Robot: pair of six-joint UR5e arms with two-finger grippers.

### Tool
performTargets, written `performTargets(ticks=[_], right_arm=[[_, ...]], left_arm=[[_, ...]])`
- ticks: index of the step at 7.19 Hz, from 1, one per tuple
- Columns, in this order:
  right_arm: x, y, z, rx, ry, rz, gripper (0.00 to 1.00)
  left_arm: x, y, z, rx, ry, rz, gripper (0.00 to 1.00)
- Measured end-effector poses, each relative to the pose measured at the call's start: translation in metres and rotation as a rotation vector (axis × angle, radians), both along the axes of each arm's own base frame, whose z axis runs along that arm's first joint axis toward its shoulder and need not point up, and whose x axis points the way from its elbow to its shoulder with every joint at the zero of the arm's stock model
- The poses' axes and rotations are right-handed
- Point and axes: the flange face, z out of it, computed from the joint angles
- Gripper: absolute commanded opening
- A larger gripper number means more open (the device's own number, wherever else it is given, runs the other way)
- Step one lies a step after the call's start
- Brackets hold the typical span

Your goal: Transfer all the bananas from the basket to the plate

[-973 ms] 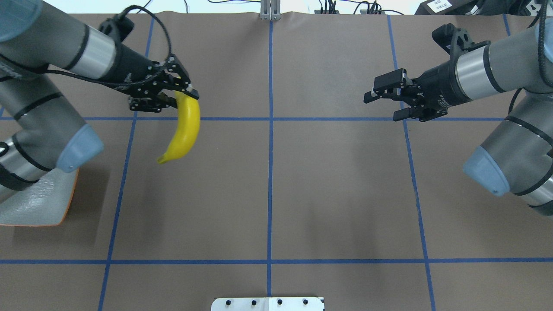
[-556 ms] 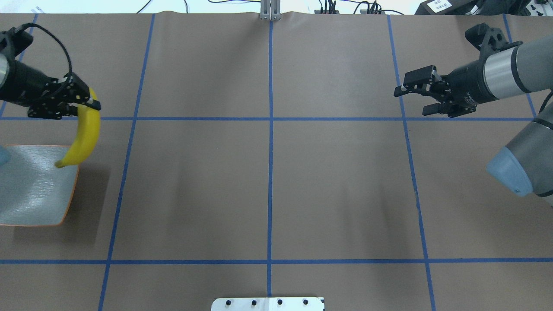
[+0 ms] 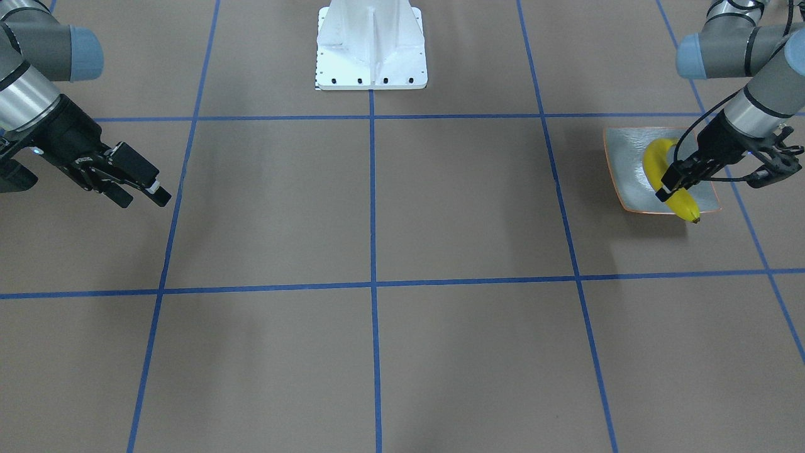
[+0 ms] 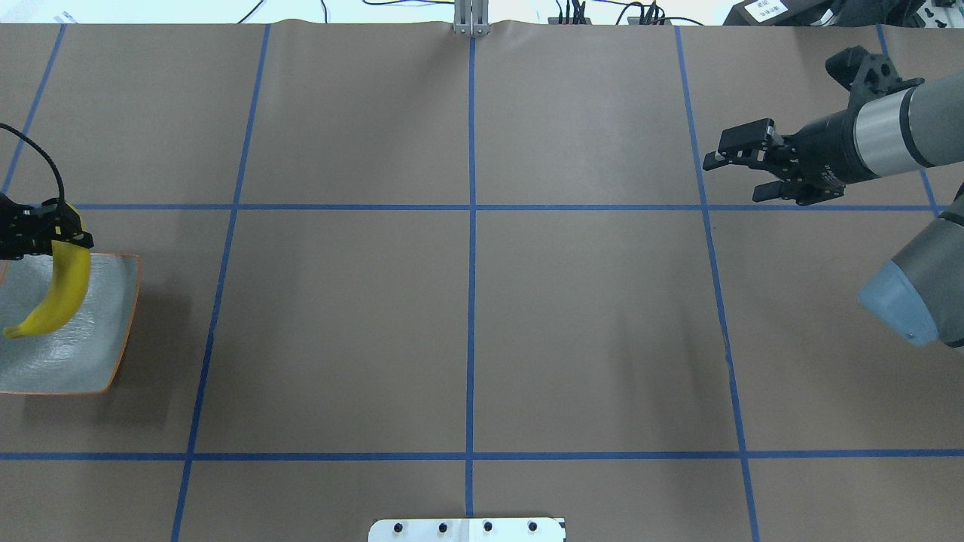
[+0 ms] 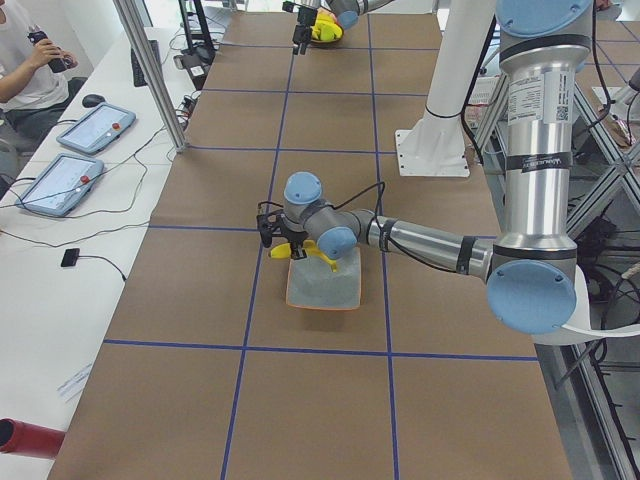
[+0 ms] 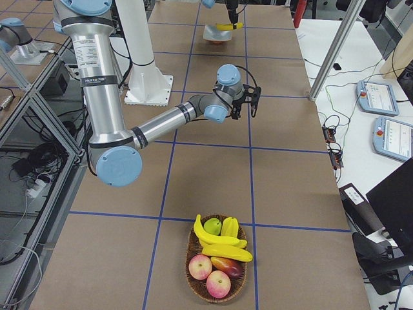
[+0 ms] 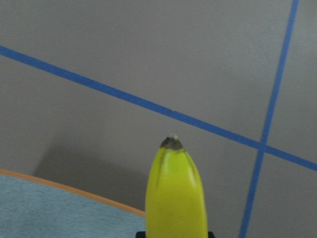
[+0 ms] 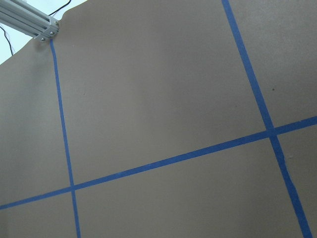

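Observation:
A yellow banana (image 4: 59, 290) hangs over the grey-green plate (image 4: 94, 350) at the table's left edge, with my left gripper (image 4: 47, 232) shut on its far end. From the front, that banana (image 3: 656, 162) curves across the plate (image 3: 626, 165) and its dark tip juts past the rim; whether it touches I cannot tell. The left wrist view shows the banana's tip (image 7: 176, 193) above the orange rim (image 7: 59, 187). My right gripper (image 4: 735, 177) hovers open and empty over bare table. More bananas (image 6: 222, 247) lie in the wicker basket (image 6: 240, 287).
The basket also holds red apples (image 6: 218, 283) and a green fruit (image 6: 212, 227). The robot's white base plate (image 3: 371, 47) sits at the middle of the table's near edge. Blue tape lines cross the brown table cover. A seated person and two tablets (image 5: 85, 150) are beside the table's far side.
My left arm carried the banana leftward from the table's left-middle area to above the plate. My right arm drew back to the right, gripper still open.

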Motion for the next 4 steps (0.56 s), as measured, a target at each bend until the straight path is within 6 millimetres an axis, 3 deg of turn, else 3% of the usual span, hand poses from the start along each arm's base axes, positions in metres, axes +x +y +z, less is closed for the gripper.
performTargets(ticks=[4], right_arm=[[-0.003, -0.004, 0.007, -0.005, 0.015, 0.014, 1.0]], left_arm=[[-0.003, 0.017, 0.038, -0.042, -0.07, 0.042, 0.0]])
